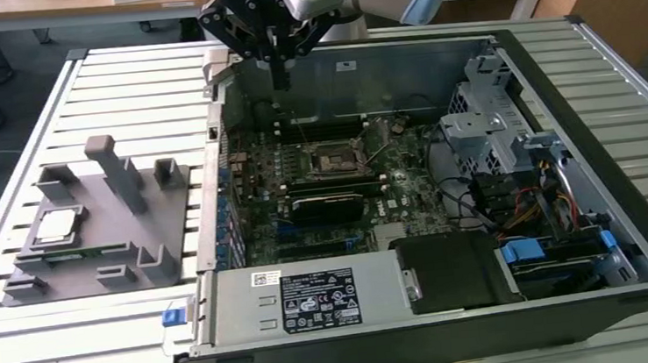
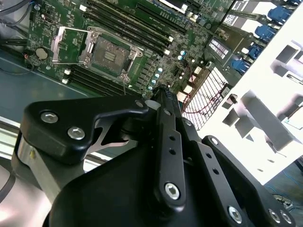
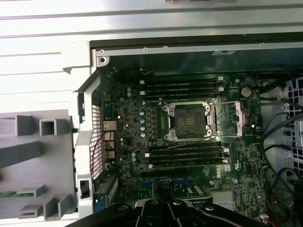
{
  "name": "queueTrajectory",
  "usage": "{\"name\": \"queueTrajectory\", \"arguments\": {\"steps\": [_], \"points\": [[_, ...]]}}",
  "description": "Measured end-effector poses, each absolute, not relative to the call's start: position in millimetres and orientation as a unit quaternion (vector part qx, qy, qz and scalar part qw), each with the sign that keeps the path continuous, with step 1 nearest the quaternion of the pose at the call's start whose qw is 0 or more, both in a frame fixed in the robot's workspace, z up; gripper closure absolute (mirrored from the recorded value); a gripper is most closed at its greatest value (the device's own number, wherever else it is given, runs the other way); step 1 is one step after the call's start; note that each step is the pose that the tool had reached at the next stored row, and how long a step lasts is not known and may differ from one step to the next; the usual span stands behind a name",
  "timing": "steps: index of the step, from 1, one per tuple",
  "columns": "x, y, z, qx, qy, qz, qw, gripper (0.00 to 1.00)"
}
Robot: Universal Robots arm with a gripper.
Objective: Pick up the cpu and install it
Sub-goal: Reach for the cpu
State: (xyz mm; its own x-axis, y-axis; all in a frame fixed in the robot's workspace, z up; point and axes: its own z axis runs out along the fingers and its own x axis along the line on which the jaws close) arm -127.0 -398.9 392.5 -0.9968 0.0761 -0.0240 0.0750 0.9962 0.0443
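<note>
The cpu (image 1: 56, 226), a small silver square chip, lies flat on the grey holder (image 1: 85, 264) at the exterior view's left, outside the computer case. My gripper (image 1: 281, 81) hangs above the far edge of the open case, well away from the cpu, fingers pressed together with nothing between them. Its fingertips (image 2: 161, 92) (image 3: 163, 190) point toward the motherboard in both wrist views. The motherboard's cpu socket (image 1: 332, 158) (image 2: 107, 55) (image 3: 188, 123) stands empty, with its metal load plate (image 3: 242, 116) swung open beside it.
The open computer case (image 1: 610, 236) sits on a slatted metal table (image 1: 82, 361). Inside it are a power supply (image 1: 310, 299), drive bays (image 1: 512, 174) and loose cables. The holder has upright posts (image 1: 112, 169) and a thin green memory stick (image 1: 78, 253).
</note>
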Motion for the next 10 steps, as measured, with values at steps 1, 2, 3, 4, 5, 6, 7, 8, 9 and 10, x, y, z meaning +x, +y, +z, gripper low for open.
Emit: {"name": "queueTrajectory", "arguments": {"steps": [1, 2, 3, 4, 5, 6, 7, 8, 9, 10], "points": [[-127.2, -398.9, 392.4, 0.038, 0.999, 0.022, 0.013, 0.89], [-127.4, -398.9, 392.3, 0.038, 0.999, 0.022, 0.013, 0.89], [-127.6, -398.9, 392.3, 0.038, 0.999, 0.022, 0.013, 0.89], [-127.8, -398.9, 392.2, 0.038, 0.999, 0.022, 0.013, 0.89], [-128.1, -398.9, 392.1, 0.038, 0.999, 0.022, 0.013, 0.89], [-128.3, -398.9, 392.1, 0.038, 0.999, 0.022, 0.013, 0.89], [-128.4, -399.0, 392.1, 0.038, 0.999, 0.022, 0.013, 0.89], [-128.5, -399.0, 392.0, 0.038, 0.999, 0.022, 0.013, 0.89], [-128.6, -399.0, 391.9, 0.038, 0.999, 0.022, 0.013, 0.89], [-128.8, -398.9, 391.8, 0.038, 0.999, 0.022, 0.013, 0.89]]}}
